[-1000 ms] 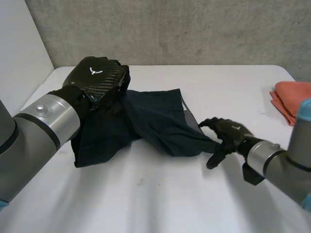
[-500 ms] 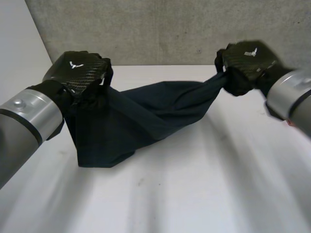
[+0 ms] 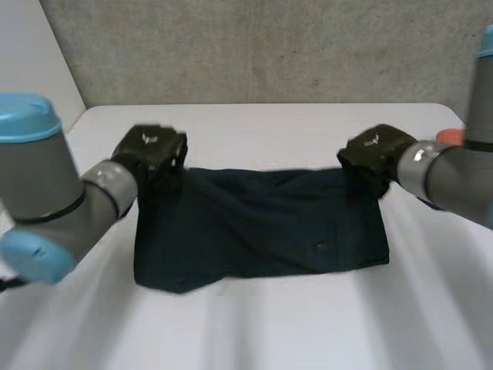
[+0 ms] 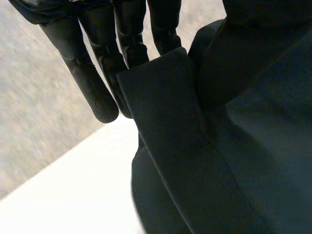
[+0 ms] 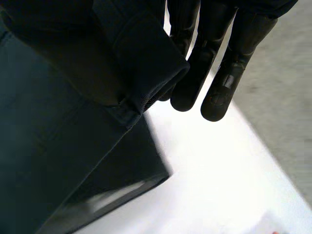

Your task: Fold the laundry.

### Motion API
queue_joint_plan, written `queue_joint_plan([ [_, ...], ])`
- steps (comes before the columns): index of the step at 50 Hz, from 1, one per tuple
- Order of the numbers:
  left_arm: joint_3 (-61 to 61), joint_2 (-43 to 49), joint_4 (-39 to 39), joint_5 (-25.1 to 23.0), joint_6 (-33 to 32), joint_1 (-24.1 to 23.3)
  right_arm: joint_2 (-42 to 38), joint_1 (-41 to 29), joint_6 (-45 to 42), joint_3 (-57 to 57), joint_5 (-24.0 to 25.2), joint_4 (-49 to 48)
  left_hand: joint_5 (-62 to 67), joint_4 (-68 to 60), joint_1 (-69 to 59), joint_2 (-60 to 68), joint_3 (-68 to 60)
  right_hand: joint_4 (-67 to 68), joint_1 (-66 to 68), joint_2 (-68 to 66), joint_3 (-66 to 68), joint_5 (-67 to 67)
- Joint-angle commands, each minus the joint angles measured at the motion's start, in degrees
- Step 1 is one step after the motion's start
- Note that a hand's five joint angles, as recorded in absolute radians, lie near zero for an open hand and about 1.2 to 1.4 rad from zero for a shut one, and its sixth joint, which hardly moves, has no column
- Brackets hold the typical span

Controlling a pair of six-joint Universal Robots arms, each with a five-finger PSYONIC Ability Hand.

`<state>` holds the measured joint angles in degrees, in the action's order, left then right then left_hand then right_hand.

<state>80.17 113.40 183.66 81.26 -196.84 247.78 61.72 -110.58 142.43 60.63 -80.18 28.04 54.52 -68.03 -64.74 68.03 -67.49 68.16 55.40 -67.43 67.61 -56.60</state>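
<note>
Two far corners of your dark navy fabric garment (image 3: 262, 223) are pinched, one by left hand (image 3: 150, 149) fingers, one by right hand (image 3: 375, 154) fingers; it hangs stretched between them over the white counter (image 3: 246, 331).

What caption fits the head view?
Left hand and right hand hold far corners of the dark garment over the white table.

Bright, even light washes the white surface (image 3: 254, 324) almost to glare. The dark cloth (image 3: 262, 223) shows little detail.
</note>
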Motion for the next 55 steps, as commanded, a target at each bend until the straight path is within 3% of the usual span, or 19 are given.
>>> queue_joint_plan([
  [1,-11.0,6.0,21.4,0.3,-2.2,1.2,-7.5,-0.9,10.7,-12.9,-2.6,-18.1,14.7,-11.1,-14.4,11.1,-11.7,11.8,24.6,-12.6,12.4,-13.4],
  [9,-17.6,4.7,43.2,1.1,-2.1,1.1,-9.2,-1.3,19.0,-26.2,-5.3,-40.2,15.5,-12.0,-15.3,12.0,-12.5,11.8,24.6,-12.6,12.4,-13.4],
  [13,-17.9,3.5,47.2,3.0,-0.6,1.0,-8.5,-1.5,18.8,-26.8,-7.3,-49.8,15.5,-12.0,-15.3,12.0,-12.5,11.8,24.6,-12.6,12.4,-13.4],
  [18,-14.3,1.1,47.9,3.2,4.4,1.3,-7.9,-2.3,18.8,-24.5,-6.5,-50.8,15.5,-12.0,-15.3,12.0,-12.5,11.8,24.6,-12.6,12.4,-13.4],
  [23,-6.4,-1.9,47.2,2.8,5.5,1.5,-7.8,-2.5,18.6,-18.3,-3.2,-44.3,15.5,-12.0,-15.3,12.0,-12.5,11.8,24.6,-12.6,12.4,-13.4],
  [28,3.7,-2.4,42.6,2.8,5.0,0.4,-8.3,-2.4,18.3,-11.8,-0.8,-33.0,15.2,-11.7,-14.9,11.7,-12.2,11.8,24.6,-12.6,12.4,-13.4],
  [35,16.9,-2.8,26.7,3.0,-0.5,-2.4,-8.1,-1.7,15.5,0.7,-0.2,-16.6,13.5,-10.0,-13.3,10.0,-10.5,11.8,24.6,-12.6,12.4,-13.4],
  [40,23.8,-6.1,14.3,3.6,-5.8,-3.2,-5.8,-1.2,10.6,11.2,0.3,-16.3,11.5,-7.9,-11.2,7.9,-8.5,11.8,24.6,-12.6,12.4,-13.4],
  [45,27.2,-9.9,8.2,3.6,-5.7,-3.2,0.4,1.2,6.0,20.2,0.2,-16.9,9.0,-5.4,-8.7,5.4,-6.0,11.8,24.6,-12.6,12.4,-13.4],
  [47,27.8,-11.1,7.1,3.6,-5.7,-3.4,2.3,1.4,5.0,23.9,0.5,-17.5,3.6,-0.1,-3.4,0.1,-0.6,11.8,24.6,-12.6,12.4,-13.4],
  [55,28.6,-21.3,3.7,3.6,-1.8,-3.5,6.9,2.0,5.0,33.3,4.6,-23.8,-47.7,51.2,47.9,-51.2,50.6,11.8,24.6,-12.6,12.4,-13.4],
])
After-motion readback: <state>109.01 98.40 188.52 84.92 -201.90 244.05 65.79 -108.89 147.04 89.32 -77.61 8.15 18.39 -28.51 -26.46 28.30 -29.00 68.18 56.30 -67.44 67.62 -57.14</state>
